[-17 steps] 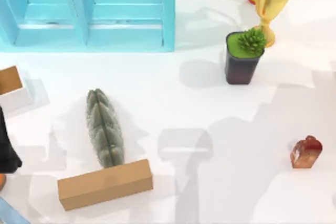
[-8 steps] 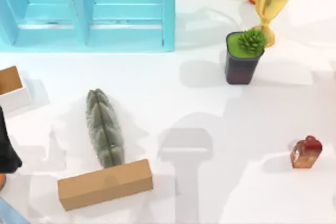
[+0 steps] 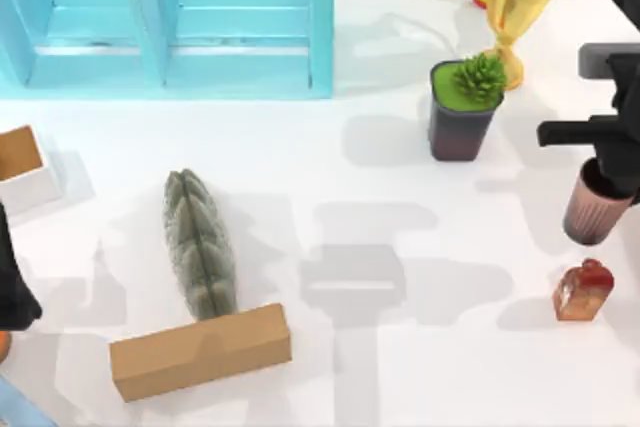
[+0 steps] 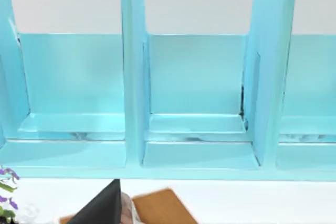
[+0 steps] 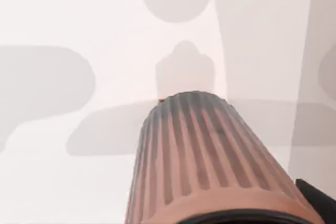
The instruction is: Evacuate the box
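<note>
Item: right pincer, at the table's right edge, pinching a ribbed pink cup by its upper rim; the cup hangs below the pincer, clear of the white table. In the right wrist view the ribbed wall runs down from our fingers toward bare table.

Item: red-brown figurine, just below the cup on the near side of the pincer.

Item: potted succulent and gold trophy, off to the pincer's left and far side.

Item: the box. We take the small white open box, far across the table from the right pincer, as the one meant, though a long cardboard box also lies there beside a grey-green cactus-like piece.

Item: left pincer, parked at the left edge near the white box; whether its fingers are spread, we cannot tell. Its wrist view faces the blue shelf.

Risks, as we judge them:
- A straight descent may set the cup against the figurine and topple either.
- A rim-only hold may let the cup swing or slip.
- A sweep leftward may clip the succulent.
</note>
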You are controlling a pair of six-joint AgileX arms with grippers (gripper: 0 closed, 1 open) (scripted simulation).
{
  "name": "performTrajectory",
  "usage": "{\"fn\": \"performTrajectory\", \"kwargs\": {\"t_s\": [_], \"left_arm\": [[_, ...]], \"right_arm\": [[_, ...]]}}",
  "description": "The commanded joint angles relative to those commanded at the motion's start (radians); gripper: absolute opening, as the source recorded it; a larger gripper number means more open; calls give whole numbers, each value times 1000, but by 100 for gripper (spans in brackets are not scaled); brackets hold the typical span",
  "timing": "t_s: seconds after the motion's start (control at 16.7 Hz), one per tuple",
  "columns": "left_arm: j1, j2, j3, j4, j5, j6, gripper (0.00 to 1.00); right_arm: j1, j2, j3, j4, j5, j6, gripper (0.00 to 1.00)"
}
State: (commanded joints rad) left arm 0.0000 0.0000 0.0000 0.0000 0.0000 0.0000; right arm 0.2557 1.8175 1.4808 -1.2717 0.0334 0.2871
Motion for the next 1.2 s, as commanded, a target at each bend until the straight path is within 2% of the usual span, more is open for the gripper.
{"fn": "performTrajectory", "kwargs": {"t_s": [0.18, 0.42, 0.84, 1.2], "left_arm": [[0, 0, 0, 0, 0, 0, 100], [0, 0, 0, 0, 0, 0, 100], [0, 0, 0, 0, 0, 0, 100], [0, 0, 0, 0, 0, 0, 100]], "right_arm": [[209, -83, -181, 91, 11, 211, 0], [345, -161, -315, 173, 22, 350, 0], [351, -151, -339, 193, 20, 361, 0], [361, -101, -435, 356, 22, 368, 0]]}}
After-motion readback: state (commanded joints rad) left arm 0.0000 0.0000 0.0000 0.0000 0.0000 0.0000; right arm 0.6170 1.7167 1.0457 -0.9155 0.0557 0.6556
